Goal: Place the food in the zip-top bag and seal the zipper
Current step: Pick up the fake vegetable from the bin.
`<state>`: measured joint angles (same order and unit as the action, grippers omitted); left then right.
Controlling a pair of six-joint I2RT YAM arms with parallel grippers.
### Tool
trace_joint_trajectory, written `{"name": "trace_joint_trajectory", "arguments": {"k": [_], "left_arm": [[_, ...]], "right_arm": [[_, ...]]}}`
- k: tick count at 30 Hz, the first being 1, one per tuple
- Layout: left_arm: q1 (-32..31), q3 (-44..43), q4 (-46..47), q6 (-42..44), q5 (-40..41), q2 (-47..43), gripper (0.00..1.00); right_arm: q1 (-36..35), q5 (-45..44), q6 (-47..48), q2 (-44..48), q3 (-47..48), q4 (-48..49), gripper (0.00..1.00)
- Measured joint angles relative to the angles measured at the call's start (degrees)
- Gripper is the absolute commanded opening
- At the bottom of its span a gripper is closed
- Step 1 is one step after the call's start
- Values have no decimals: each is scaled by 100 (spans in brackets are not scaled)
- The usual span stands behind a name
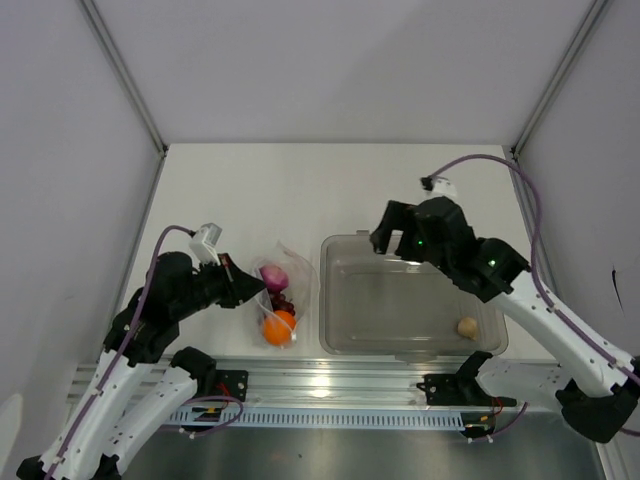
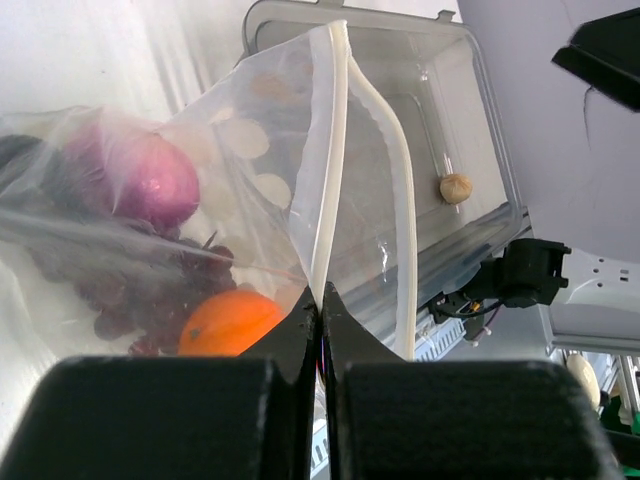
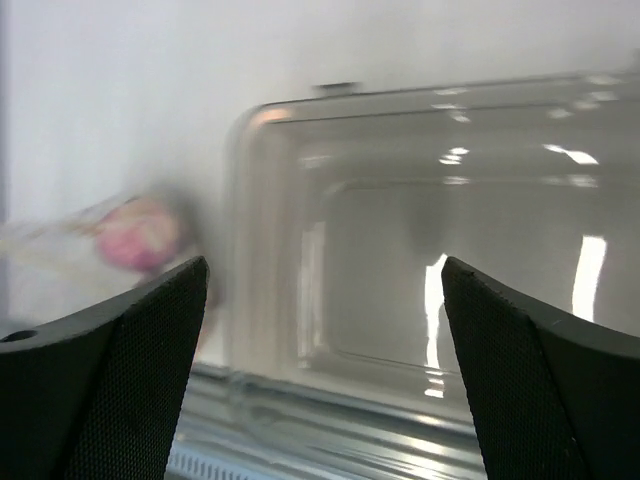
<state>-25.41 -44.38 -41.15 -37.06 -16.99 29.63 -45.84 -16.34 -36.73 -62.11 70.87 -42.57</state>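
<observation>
Left jaws were clamped on the zipper (image 2: 331, 150) of the zip-top bag (image 1: 298, 285) near the desk's (image 1: 260, 190) near edge, beside the tub (image 1: 325, 300); right jaws stood apart over its far-left corner.

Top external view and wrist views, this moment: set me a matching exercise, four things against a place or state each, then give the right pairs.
Things:
1. orange fruit
2. small beige lump
3. left gripper
4. right gripper

Places or states:
A. open, holding nothing, by the far left corner of the rigid clear rectangular tub
B. lying in the tub's near right part
C. inside the soft transparent zip-top bag
D. shut on the bag's pale zipper strip

Pairs: 1-C, 2-B, 3-D, 4-A.
</observation>
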Motion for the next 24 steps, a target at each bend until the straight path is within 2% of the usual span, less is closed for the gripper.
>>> {"name": "trace_joint_trajectory", "arguments": {"k": [5, 10, 18, 24], "left_arm": [[0, 208, 328, 0, -170, -42, 1], [0, 343, 584, -2, -356, -50, 1], [0, 428, 774, -4, -579, -105, 1], [0, 573, 916, -9, -651, -170, 1]], "right_arm": [[1360, -238, -350, 586, -732, -793, 99], [2352, -323, -640, 704, -1462, -1467, 99], [2828, -511, -1244, 798, -2155, -2085, 98], [3217, -503, -1569, 833, -2592, -2052, 95]]}}
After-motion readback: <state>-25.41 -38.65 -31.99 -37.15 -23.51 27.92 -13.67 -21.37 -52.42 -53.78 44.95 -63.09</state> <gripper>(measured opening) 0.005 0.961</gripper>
